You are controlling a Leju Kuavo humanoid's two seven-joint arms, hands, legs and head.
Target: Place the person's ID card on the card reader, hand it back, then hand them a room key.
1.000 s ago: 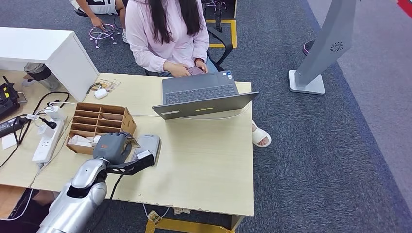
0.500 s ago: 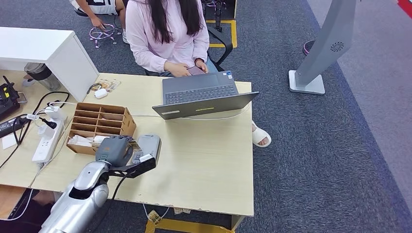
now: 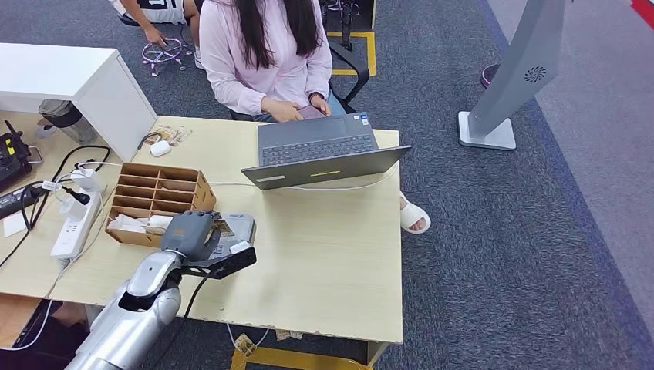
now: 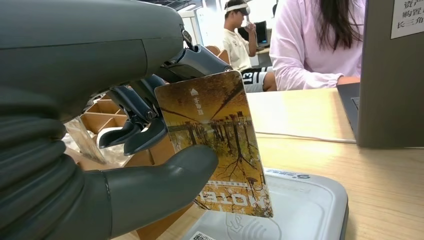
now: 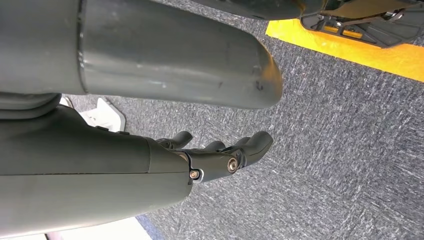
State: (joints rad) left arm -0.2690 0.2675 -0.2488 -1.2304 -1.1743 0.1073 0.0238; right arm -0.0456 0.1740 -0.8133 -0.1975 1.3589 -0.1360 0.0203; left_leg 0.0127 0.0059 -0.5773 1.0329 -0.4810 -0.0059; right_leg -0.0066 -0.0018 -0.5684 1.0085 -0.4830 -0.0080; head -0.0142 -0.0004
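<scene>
My left hand (image 4: 125, 165) pinches the card (image 4: 215, 145) between thumb and fingers, holding it upright with its lower edge just above the grey card reader (image 4: 300, 210), perhaps touching it, though I cannot quite tell; the reader lies on the wooden desk (image 3: 324, 247), beside the brown compartment box (image 3: 158, 189); further off stands an open laptop (image 3: 320, 150) with a person in a pink top (image 3: 262, 54) seated behind it; my right hand (image 5: 220, 155) hangs over grey carpet (image 5: 350, 150), fingers loosely apart, holding nothing.
</scene>
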